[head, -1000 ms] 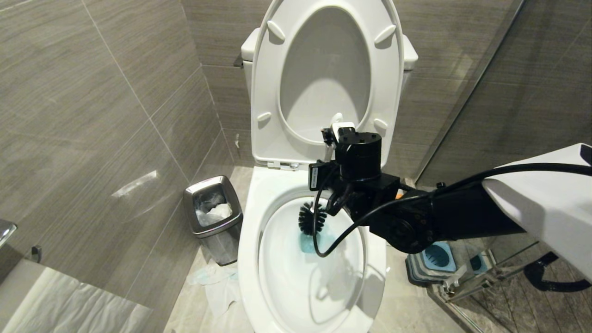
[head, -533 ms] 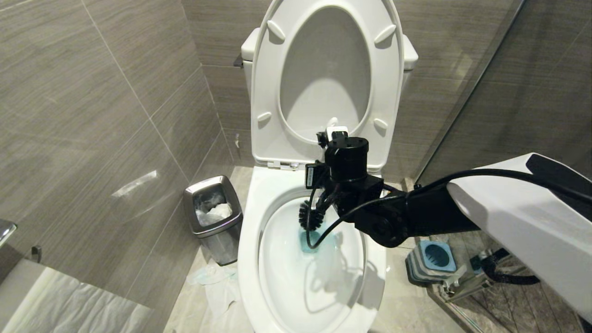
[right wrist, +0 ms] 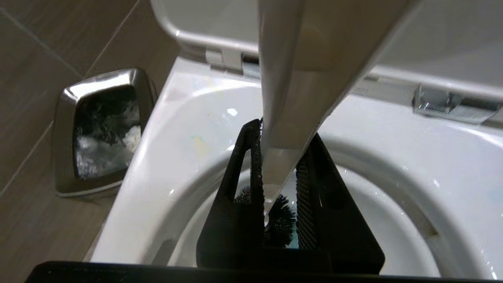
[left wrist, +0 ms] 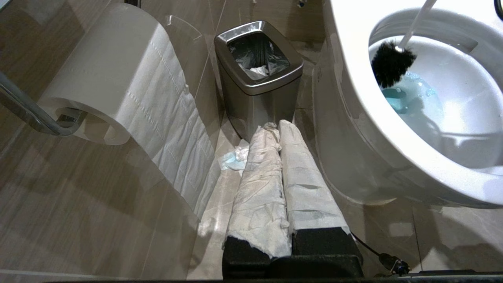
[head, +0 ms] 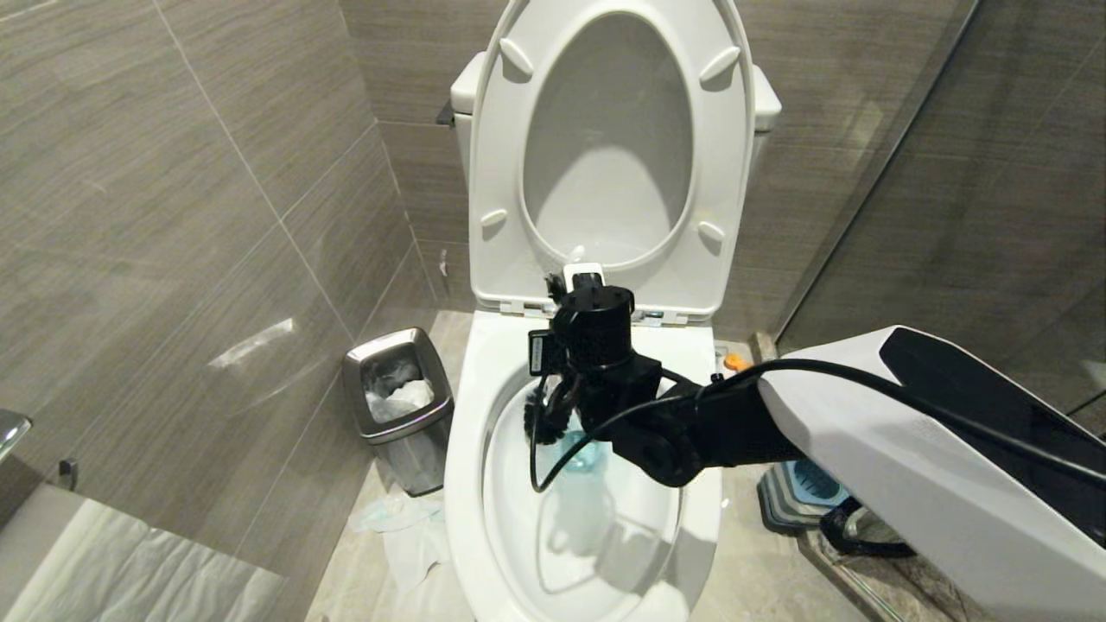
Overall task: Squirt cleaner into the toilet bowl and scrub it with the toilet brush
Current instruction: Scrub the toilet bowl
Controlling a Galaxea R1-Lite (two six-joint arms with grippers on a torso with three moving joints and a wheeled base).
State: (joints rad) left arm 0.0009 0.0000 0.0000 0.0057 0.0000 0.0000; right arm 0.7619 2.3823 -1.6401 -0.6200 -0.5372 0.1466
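The white toilet bowl [head: 467, 484] stands open, with teal-blue cleaner liquid [head: 581, 456] pooled in its water. My right gripper [right wrist: 283, 135] is shut on the whitish handle [right wrist: 287, 98] of the toilet brush and hangs over the back of the basin. The black bristle head [head: 543, 422] presses against the basin's left inner wall, just above the blue water [left wrist: 397, 102]. Of the cleaner, only an orange cap [head: 733, 362] peeks out behind my right arm, right of the toilet. My left gripper [left wrist: 276, 126], its fingers wrapped in white paper, is shut and parked low beside the bowl.
A steel bin [head: 397, 397] stands on the floor left of the toilet, with crumpled tissue [head: 406, 527] in front of it. A paper roll [left wrist: 110, 78] hangs on the left wall. The blue-and-grey brush holder [head: 799, 494] sits at the right by the glass partition [head: 907, 173].
My right arm has swung left and lower in the head view. The brush head went with it, from the middle of the basin over to its left wall.
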